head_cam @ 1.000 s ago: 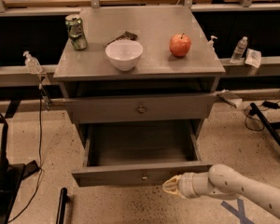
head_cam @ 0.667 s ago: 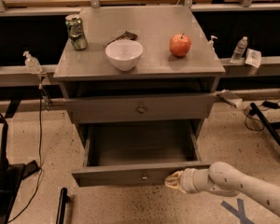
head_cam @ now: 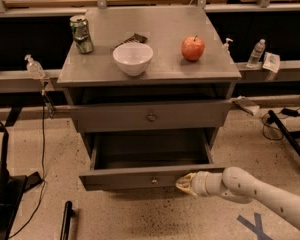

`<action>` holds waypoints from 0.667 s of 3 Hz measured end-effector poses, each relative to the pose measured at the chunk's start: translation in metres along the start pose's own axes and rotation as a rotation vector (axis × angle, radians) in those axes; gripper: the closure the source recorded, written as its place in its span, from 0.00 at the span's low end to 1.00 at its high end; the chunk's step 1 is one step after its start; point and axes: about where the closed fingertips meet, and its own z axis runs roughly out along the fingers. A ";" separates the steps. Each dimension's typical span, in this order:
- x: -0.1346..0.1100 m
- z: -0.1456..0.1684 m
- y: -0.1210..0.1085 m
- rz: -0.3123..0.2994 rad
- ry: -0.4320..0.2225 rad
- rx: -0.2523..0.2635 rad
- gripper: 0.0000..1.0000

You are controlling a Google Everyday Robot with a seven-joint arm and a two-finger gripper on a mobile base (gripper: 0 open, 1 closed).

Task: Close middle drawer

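**While middle drawer (head_cam: pixel 125 178) sits pulled well out, gripper (head_cam: pixel 185 184) is at its front panel**

Since the drawer slides front-to-back into the desk (head_cam: pixel 160 39), its long axis points away from the camera, and the closing push runs straight along it. Gripper is low, just right of the small round brassy knob (head_cam: pixel 154 180), with its tip against or just shy of the panel's near face; contact can't be confirmed. Fingers (head_cam: pixel 183 183) look pressed together into one pale blunt tip, holding nothing. Panel lies directly beyond the tip, so the drawer is on the push side.

Contact point is off-centre, so my judgement is a slight risk of the tray racking.

Drawer is grey metal: shallow tray, low plain front, dark inside. Upper drawer (head_cam: pixel 115 118) has a taller grey front and is out only slightly. White bowl (head_cam: pixel 133 58), red apple (head_cam: pixel 193 48) and green can (head_cam: pixel 82 34) sit on top, uninvolved.
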 end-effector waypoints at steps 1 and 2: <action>0.000 0.000 0.000 0.000 0.000 0.000 1.00; -0.009 0.013 -0.028 0.011 0.004 0.032 1.00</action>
